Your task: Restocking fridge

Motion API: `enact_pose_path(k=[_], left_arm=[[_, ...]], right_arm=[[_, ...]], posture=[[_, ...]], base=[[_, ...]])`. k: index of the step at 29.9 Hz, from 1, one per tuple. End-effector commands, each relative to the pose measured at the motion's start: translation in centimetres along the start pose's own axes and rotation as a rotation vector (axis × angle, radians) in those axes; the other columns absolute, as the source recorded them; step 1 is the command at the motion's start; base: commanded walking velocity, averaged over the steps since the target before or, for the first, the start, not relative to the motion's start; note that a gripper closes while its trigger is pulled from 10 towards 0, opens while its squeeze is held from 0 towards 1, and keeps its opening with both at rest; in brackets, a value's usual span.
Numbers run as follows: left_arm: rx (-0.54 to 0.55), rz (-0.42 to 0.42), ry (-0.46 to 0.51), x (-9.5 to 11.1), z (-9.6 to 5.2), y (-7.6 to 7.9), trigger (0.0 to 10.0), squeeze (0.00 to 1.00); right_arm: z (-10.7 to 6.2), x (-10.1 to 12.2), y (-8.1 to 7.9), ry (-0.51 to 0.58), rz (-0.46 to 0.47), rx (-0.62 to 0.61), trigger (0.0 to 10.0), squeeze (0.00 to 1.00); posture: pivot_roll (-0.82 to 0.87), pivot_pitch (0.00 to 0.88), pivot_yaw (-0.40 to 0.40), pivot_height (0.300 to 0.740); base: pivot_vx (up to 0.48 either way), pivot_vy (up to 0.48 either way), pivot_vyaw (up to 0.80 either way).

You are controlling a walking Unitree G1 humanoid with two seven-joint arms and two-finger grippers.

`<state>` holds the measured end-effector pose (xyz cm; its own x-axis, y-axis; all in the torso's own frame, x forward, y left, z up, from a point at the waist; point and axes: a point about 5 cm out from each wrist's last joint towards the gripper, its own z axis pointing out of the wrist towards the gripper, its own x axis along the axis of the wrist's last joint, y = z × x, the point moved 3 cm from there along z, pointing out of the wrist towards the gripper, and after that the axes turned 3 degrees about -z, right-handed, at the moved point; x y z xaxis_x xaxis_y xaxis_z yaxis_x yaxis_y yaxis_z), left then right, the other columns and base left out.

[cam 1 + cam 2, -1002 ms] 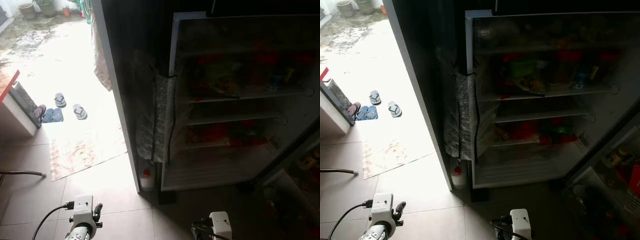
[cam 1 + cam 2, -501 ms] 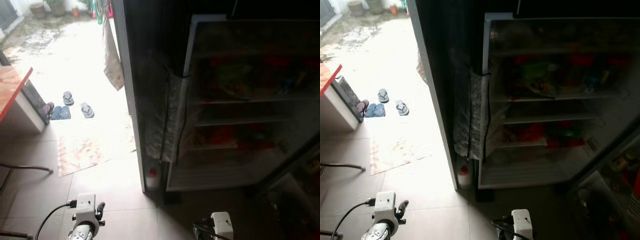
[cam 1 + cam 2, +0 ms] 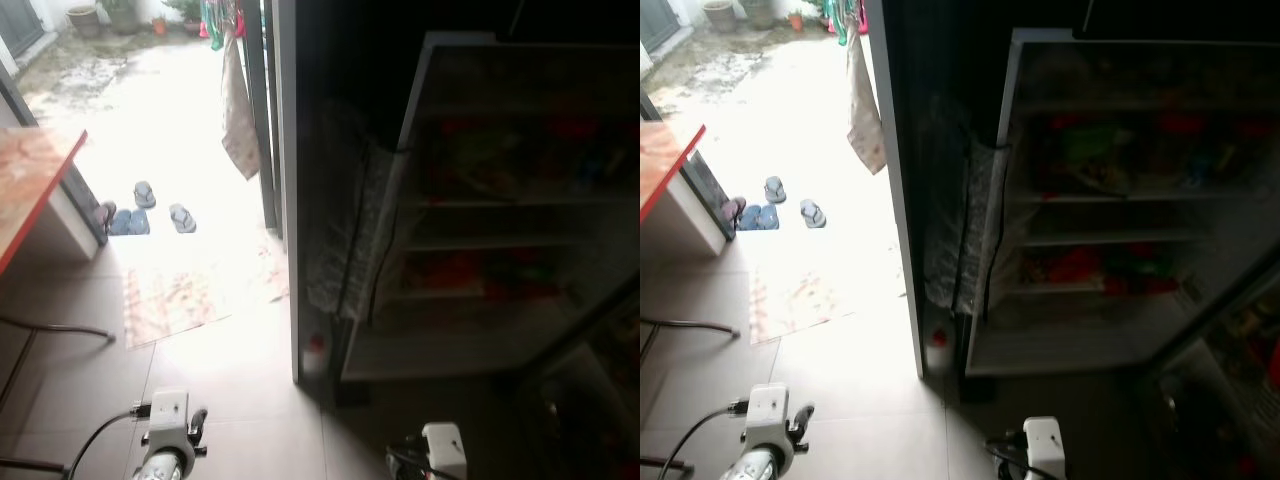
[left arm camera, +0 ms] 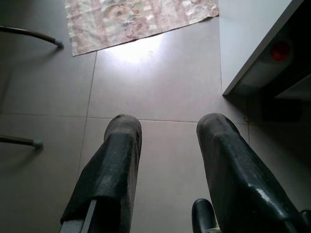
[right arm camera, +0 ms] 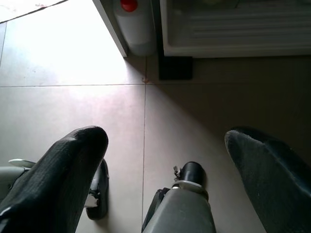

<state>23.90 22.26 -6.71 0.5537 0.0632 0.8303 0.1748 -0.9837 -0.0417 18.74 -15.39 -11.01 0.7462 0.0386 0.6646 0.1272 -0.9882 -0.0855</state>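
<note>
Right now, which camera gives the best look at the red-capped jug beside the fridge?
The right wrist view: the red-capped jug sits close and well lit against the fridge base. The eye views show it small and dim; the left wrist view catches just its cap and shoulder.

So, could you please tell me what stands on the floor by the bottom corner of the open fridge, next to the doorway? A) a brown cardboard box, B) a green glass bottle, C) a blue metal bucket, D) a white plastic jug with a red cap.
D: a white plastic jug with a red cap stands on the grey floor tiles beside the open fridge's lower corner.
</note>
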Motion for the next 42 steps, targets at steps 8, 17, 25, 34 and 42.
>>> enact_pose_path(k=[8, 17, 25, 34, 42], left_arm=[[-0.006, -0.004, -0.017, -0.37, -0.07, 0.27, 10.0, 0.00], [-0.004, -0.004, -0.016, -0.35, -0.07, 0.23, 10.0, 0.00], [-0.006, -0.001, -0.018, -0.29, -0.02, 0.26, 10.0, 0.00], [-0.009, 0.005, -0.025, -0.41, -0.02, 0.34, 10.0, 0.00], [-0.016, 0.019, -0.024, -0.23, 0.08, 0.43, 10.0, 0.00]], right_arm=[[-0.25, -0.46, 0.68, -0.010, 0.013, -0.023, 10.0, 0.00], [-0.26, -0.64, 0.69, -0.022, 0.022, -0.027, 10.0, 0.00], [-0.24, -0.55, 0.65, -0.017, 0.016, -0.026, 10.0, 0.00], [-0.25, -0.67, 0.62, -0.024, 0.019, -0.029, 10.0, 0.00], [-0.26, -0.73, 0.58, -0.028, 0.012, -0.025, 10.0, 0.00]], posture=[[0.01, 0.057, 0.003, 0.740], [0.01, 0.058, 0.004, 0.740], [0.02, 0.056, 0.006, 0.740], [0.01, 0.049, 0.008, 0.740], [0.01, 0.044, 0.010, 0.740]], base=[[0.000, 0.178, 0.00], [0.000, 0.107, -0.06], [0.000, 0.480, -0.58], [0.000, 0.480, 0.00], [0.000, 0.368, -0.76]])
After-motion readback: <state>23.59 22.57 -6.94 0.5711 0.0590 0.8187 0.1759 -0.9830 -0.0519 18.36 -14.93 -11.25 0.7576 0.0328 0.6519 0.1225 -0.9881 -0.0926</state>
